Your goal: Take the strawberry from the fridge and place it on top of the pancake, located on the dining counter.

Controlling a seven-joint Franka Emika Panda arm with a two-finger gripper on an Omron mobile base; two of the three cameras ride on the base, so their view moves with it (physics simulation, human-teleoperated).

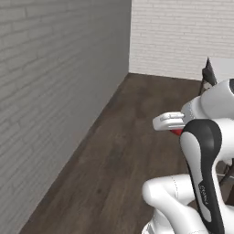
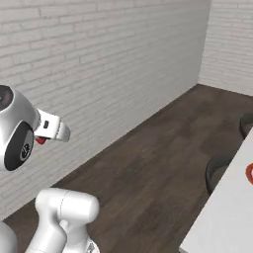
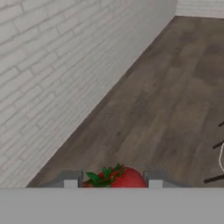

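My gripper (image 3: 113, 181) is shut on the strawberry (image 3: 119, 178), a bright red berry with green leaves that sits between the two fingertips (image 3: 70, 180). In the left base view the strawberry (image 1: 176, 132) shows as a red speck under the white hand, held high above the wooden floor. The right base view shows the strawberry (image 2: 41, 141) the same way, under the hand at the left. The white dining counter (image 2: 222, 212) runs along the lower right, with a red-orange plate rim (image 2: 249, 174) at the frame's edge. The pancake and the fridge are out of view.
A grey brick wall (image 2: 99, 74) stands close on the left and a white brick wall (image 1: 173, 36) closes the far end. Dark wooden floor (image 1: 128, 151) stretches between them. Two dark stools (image 2: 217, 170) stand beside the counter.
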